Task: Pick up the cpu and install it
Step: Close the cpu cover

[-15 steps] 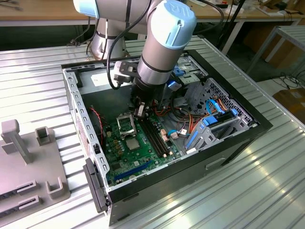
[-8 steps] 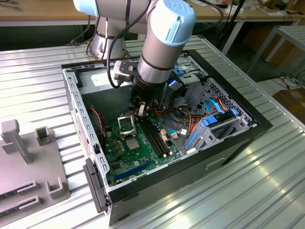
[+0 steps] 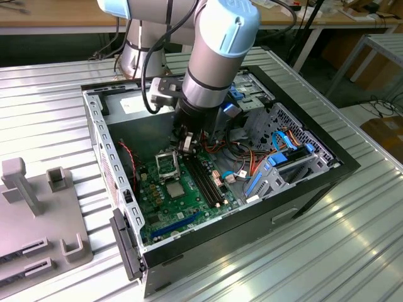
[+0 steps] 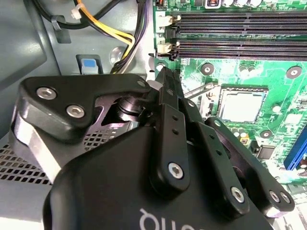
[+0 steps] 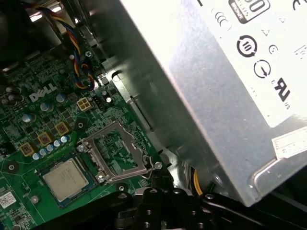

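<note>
The cpu (image 3: 173,189) is a pale silver square lying flat in its socket on the green motherboard (image 3: 189,217) inside the open computer case; both wrist views show it too (image 4: 241,106) (image 5: 64,178). Beside it, the socket's metal frame (image 5: 117,152) (image 3: 165,163) stands flipped open. My gripper (image 3: 186,146) (image 4: 160,74) (image 5: 160,184) hangs low over the board's far edge, just past that open frame and off to the side of the cpu. It is shut with nothing in it.
The silver power supply box (image 5: 216,72) and coloured cable bundles (image 4: 120,28) crowd the gripper's far side. Black memory slots (image 3: 204,179) run alongside the socket, with blue drive brackets (image 3: 277,170) beyond. The case walls (image 3: 101,145) enclose everything. Grey fixtures (image 3: 38,207) stand outside on the ribbed table.
</note>
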